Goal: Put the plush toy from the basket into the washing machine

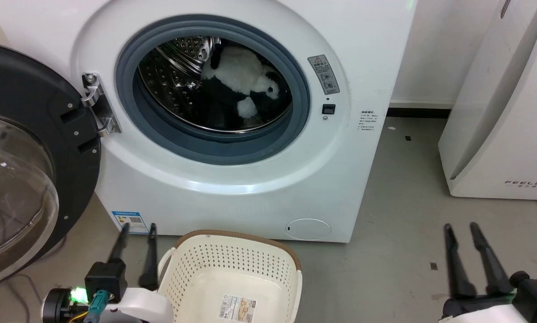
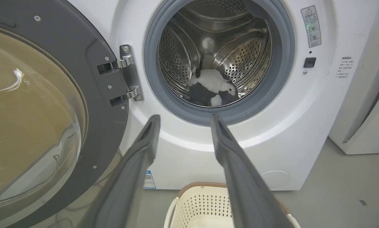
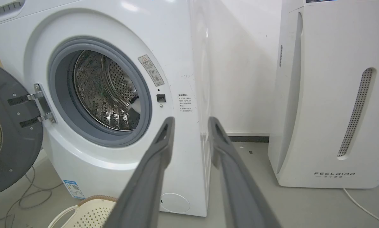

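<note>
The placing step looks finished: the plush toy lies inside the washing machine, on the steel drum, and the basket just in front of the machine is empty. The left gripper hangs in front of the machine beside the basket, fingers parted and gripping nothing. The right gripper is off the machine's right front corner, likewise parted and empty. I judge that the next move calls only for keeping both arms clear of the door, swung wide at the machine's hinge side. The grey floor looks smooth, and a white appliance stands to the machine's right, by a white wall
</note>
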You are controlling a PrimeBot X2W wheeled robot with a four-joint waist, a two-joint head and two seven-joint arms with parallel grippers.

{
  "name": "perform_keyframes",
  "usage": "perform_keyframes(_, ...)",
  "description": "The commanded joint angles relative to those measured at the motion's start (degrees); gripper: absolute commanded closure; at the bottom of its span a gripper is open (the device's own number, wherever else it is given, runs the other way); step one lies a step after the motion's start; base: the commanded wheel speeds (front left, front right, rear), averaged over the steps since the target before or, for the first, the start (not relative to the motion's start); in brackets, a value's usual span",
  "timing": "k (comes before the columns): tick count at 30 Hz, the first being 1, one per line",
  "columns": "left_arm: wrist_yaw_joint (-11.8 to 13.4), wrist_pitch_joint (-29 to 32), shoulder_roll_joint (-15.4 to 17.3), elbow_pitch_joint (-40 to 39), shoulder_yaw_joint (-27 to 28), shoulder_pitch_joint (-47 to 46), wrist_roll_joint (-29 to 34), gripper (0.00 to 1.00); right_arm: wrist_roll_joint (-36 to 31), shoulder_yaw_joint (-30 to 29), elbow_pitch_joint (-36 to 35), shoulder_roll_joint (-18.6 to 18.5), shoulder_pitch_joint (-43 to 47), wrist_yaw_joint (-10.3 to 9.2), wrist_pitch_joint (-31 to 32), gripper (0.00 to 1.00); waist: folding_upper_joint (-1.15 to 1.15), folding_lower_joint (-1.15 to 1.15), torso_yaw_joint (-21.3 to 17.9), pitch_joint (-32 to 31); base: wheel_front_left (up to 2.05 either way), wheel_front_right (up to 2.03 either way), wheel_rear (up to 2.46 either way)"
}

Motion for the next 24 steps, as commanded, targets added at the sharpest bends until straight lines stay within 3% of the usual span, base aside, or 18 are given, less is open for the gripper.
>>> perform_keyframes(1,0.0,0.0,0.0,0.0,0.0,0.0,0.0,1.0,0.0,0.0,0.0,0.0,0.0,0.01,0.0,1.0,0.0,0.01,0.0,0.0,0.0,0.0,0.0)
perform_keyframes(24,-0.2,2.6,-0.6,-2.2,-0.1,0.5,0.3,1.0,-1.5,0.5,0.0,0.0,-0.8,0.0,2.6,1.0,0.0,0.01,-0.6,0.2,0.0,0.0,0.0)
